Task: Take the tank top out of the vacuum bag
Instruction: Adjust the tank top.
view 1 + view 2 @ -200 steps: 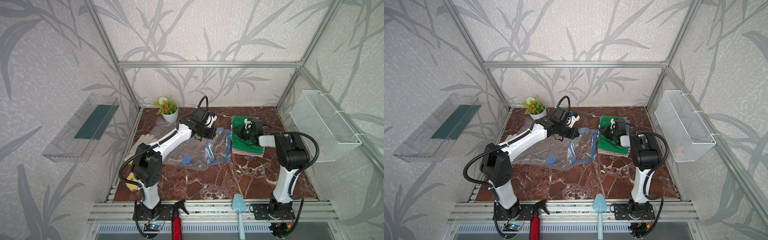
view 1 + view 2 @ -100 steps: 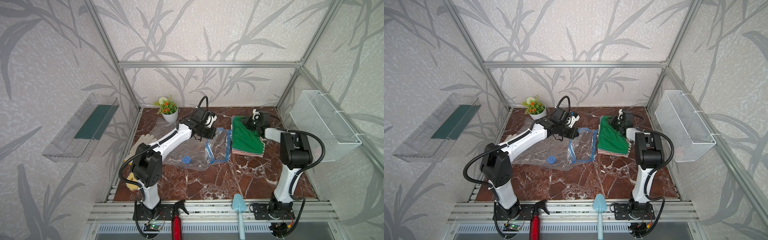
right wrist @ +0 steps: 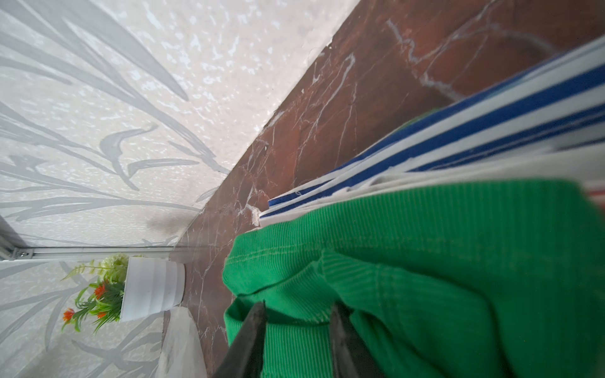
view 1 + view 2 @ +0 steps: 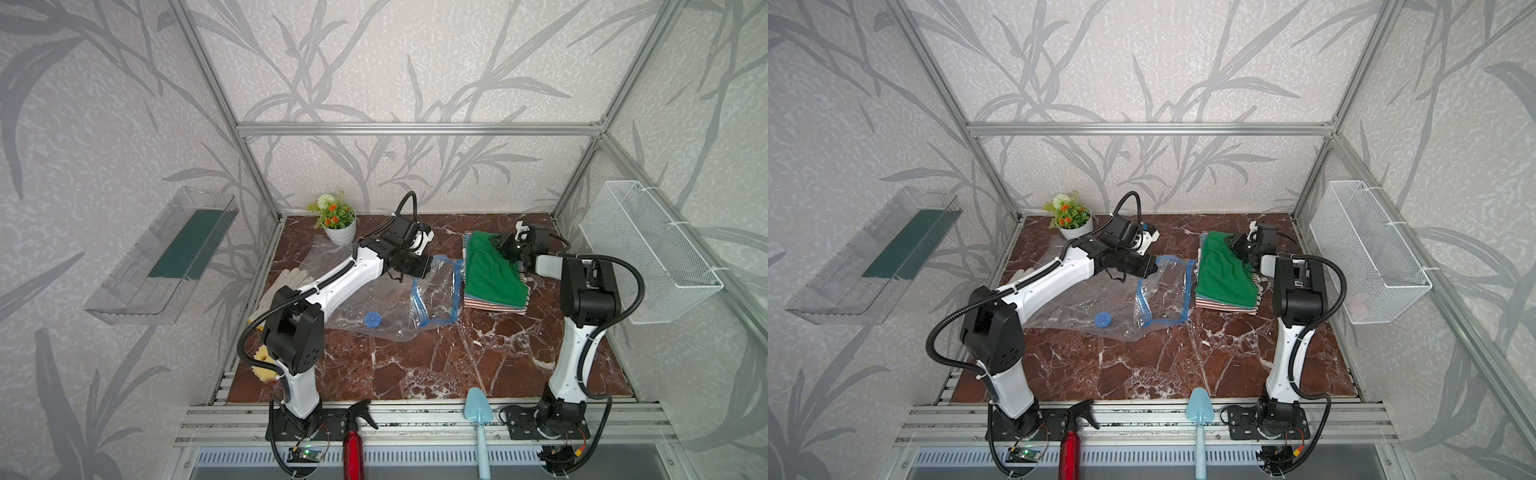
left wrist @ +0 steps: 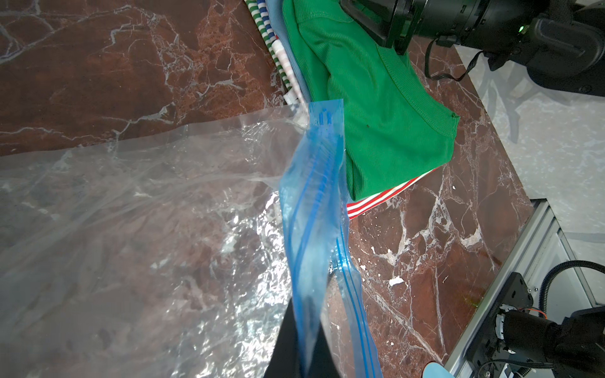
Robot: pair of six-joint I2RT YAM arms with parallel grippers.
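Left gripper [image 4: 429, 267] is clenched tight on the blue zip strip [image 5: 314, 203], holding up that edge of the vacuum bag [image 4: 365, 297], which sprawls limp and crinkly over the marble tabletop [image 4: 415, 365]! The green tank top [image 4: 490, 270] lies clear of the bag, atop the stack of folded clothes [image 4: 494, 304] just beside its mouth. Right gripper [image 3: 297, 314] sits on it, jaws part-spread astride a ribbed fold (pinched or merely straddled, I cannot tell). Light, soft, stretchy cloth, I'd judge: take a bunched fold or hem, since a flat layer would slip.
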